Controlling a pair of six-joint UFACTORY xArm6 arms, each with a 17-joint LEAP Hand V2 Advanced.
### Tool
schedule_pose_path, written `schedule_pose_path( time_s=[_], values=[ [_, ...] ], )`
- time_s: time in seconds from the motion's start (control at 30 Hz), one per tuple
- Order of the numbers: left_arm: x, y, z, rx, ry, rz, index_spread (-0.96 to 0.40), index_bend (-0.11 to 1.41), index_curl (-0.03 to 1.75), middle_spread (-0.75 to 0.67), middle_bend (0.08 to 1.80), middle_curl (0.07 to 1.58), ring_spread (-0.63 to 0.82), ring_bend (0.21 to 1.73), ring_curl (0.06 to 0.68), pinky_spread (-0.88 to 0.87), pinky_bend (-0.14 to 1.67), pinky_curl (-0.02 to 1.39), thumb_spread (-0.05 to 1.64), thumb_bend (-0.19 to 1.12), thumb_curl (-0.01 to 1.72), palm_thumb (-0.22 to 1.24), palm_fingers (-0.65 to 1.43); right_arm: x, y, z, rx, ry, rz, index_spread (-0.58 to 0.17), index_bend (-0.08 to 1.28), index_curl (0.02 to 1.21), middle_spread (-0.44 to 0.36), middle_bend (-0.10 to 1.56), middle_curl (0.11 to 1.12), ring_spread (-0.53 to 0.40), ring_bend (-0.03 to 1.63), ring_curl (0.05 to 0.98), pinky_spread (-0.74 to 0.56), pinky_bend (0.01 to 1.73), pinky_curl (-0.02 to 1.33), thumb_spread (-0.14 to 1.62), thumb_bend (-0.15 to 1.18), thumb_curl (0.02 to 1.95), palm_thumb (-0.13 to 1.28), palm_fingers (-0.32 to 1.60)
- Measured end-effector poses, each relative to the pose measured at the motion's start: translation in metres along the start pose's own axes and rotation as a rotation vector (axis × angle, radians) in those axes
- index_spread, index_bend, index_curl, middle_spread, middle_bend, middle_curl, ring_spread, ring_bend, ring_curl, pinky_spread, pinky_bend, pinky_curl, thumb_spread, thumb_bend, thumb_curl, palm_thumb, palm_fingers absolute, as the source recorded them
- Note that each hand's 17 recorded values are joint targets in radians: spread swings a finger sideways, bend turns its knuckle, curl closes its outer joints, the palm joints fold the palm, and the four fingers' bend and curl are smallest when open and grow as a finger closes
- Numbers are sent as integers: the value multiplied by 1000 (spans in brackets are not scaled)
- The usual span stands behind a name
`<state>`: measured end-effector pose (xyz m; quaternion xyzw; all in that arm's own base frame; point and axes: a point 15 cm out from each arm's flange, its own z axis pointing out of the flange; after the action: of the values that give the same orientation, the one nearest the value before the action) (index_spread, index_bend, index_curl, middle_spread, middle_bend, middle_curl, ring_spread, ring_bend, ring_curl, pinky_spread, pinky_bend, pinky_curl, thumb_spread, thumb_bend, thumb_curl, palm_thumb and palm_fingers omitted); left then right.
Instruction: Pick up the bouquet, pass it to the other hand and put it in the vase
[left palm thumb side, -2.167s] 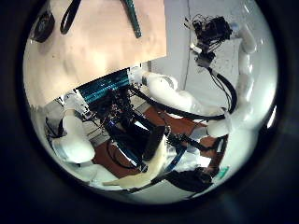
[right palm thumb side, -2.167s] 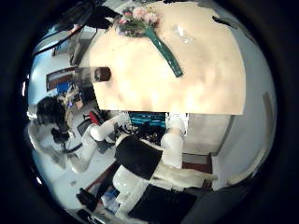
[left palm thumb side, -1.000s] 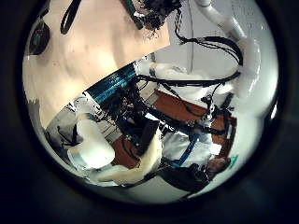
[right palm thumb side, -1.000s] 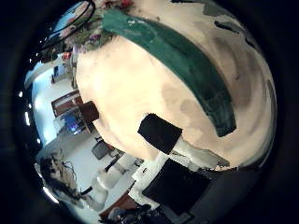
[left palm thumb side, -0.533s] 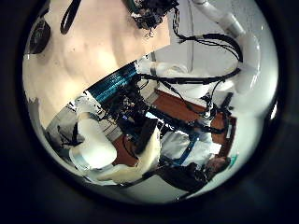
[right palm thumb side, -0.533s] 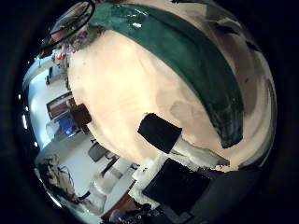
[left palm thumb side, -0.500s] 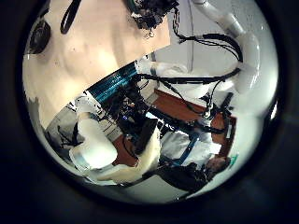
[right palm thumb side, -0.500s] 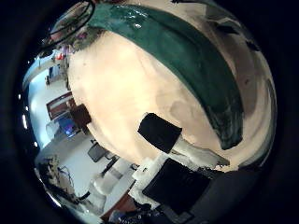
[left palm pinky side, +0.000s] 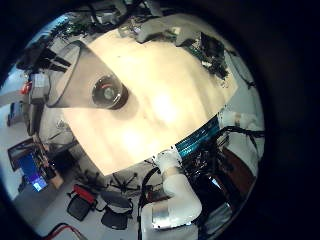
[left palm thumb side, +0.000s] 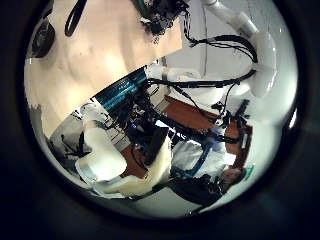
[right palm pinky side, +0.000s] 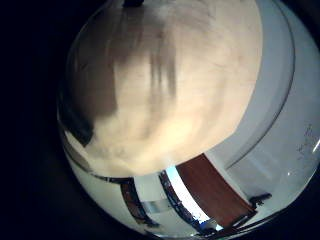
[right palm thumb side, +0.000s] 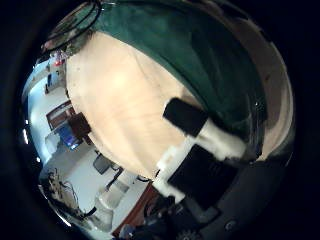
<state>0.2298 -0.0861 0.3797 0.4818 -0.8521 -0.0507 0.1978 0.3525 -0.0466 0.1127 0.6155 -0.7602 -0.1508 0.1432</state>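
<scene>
**Table** (left palm pinky side: 170, 90). In the left little finger side palm view it carries the vase (left palm pinky side: 95, 88), which stands upright and empty near one edge. The left thumb side palm view is almost the same as a second ago, so the left hand has held its place, well apart from the bouquet. None of its fingers can be made out, and their state cannot be told.

**Bouquet** (right palm thumb side: 200, 50). It lies flat on the table. In the right thumb side palm view its wrapped stem has grown from a narrow strip to a broad band across much of the picture. That is the camera's move, not the bouquet's: the palm has come down close over the wrap.

**Right hand** (left palm thumb side: 160, 15). From the left thumb side palm view it hangs low over the far part of the table.

**Finger** (right palm thumb side: 190, 118). Half a second ago its tip stood clear of the wrap; now it reaches to the wrap's edge. Whether the fingers are clamped on the stem cannot be told.

**Reading.** The pick-up is probably at the closing stage. The lift, hand-over and placing in the vase are not yet done.
</scene>
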Motion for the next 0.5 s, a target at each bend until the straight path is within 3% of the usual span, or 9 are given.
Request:
schedule_pose_path(
  time_s=[0.07, 0.13, 0.2, 0.33, 0.5],
  values=[
    [0, 0, 0, 0, 0, 0, 12, 176, 347, 372, 191, 315, 578, 443, 203, 649, 368, 162, 1112, -21, 285, 205, 78, 5, -1, -2, 6, 30, 2, -296, 241, 462, -120, 699, 559, -230, 1106, 315, -151, 871, 27, 1061, 23, 415, 643, 1054],
    [1, 0, -1, 2, -2, 2, 12, 179, 348, 373, 189, 315, 577, 444, 204, 649, 366, 161, 1111, -20, 288, 210, 81, 12, -1, -6, 15, 65, 5, -350, 380, 547, -156, 768, 600, -248, 1118, 357, -305, 978, 86, 1044, 30, 437, 724, 1307],
    [1, 1, -2, 2, -2, 2, 12, 178, 348, 378, 189, 314, 577, 444, 205, 654, 367, 161, 1111, -21, 288, 211, 82, 15, -1, -12, 32, 78, 9, -366, 496, 602, -169, 833, 630, -243, 1138, 380, -337, 1045, 128, 1032, 42, 453, 783, 1394],
    [1, 2, 0, -4, 1, 5, 12, 178, 348, 380, 191, 314, 576, 442, 206, 658, 367, 161, 1111, -21, 290, 212, 83, 22, -3, -38, 113, 68, 29, -373, 792, 755, -188, 1021, 728, -232, 1262, 456, -321, 1285, 251, 1007, 66, 508, 939, 1315],
    [0, 2, 0, -5, 3, 11, 12, 177, 348, 381, 190, 315, 576, 441, 207, 660, 366, 161, 1111, -22, 290, 212, 83, 53, -11, -100, 326, 34, 75, -340, 964, 843, -185, 1160, 792, -225, 1348, 519, -268, 1426, 333, 992, 108, 582, 1062, 1232]
  ],
)
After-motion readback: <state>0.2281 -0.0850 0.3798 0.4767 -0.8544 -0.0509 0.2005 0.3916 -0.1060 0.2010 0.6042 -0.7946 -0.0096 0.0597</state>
